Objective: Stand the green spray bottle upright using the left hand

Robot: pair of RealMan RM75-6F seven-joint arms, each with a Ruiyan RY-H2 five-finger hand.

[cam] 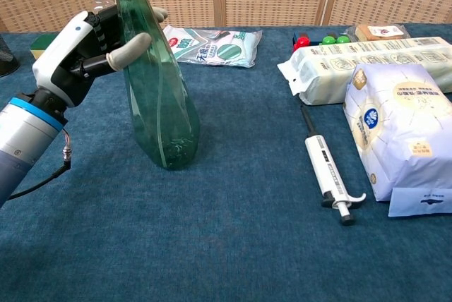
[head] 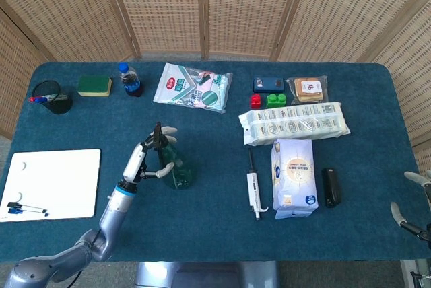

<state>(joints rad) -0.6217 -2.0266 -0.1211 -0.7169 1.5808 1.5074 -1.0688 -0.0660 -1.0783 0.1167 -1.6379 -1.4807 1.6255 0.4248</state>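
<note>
The green spray bottle (cam: pixel 159 97) (head: pixel 176 168) stands on its base on the blue table, leaning a little to the left. My left hand (cam: pixel 85 51) (head: pixel 143 158) grips its upper body from the left, thumb across the front and fingers behind the neck. The bottle's dark nozzle runs off the top of the chest view. My right hand (head: pixel 412 200) hangs off the table's right edge, fingers apart and holding nothing.
A white pipette (cam: pixel 328 178) lies right of the bottle, next to a white-blue bag (cam: pixel 399 133) and a long wrapped pack (cam: pixel 367 62). A wipes packet (cam: pixel 212 44) and small blue-capped bottle (head: pixel 129 78) sit behind. A whiteboard (head: pixel 50 184) lies at the near left.
</note>
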